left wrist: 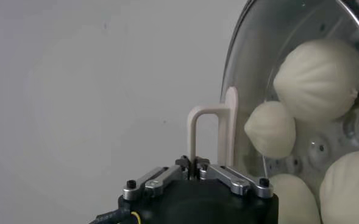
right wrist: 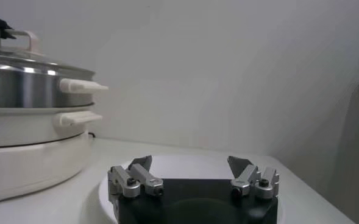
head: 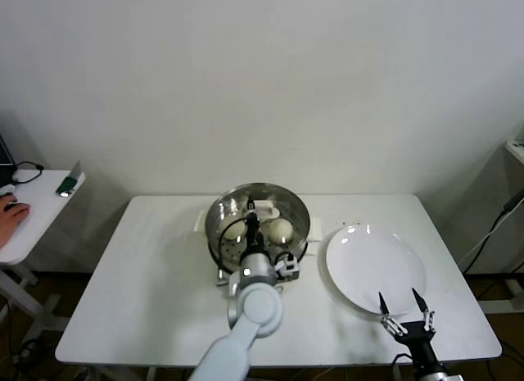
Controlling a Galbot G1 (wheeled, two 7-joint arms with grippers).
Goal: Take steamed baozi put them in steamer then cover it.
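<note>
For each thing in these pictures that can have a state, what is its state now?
Steamer: lid on, baozi inside.
Glass lid: resting on the steamer, left gripper at its handle.
Lid handle: upright, pinched by the left gripper.
Baozi: four, under the lid on the perforated tray.
White plate: empty, beside the steamer.
Left gripper: shut on the lid handle.
Right gripper: open, holding nothing, over the plate's near edge.
</note>
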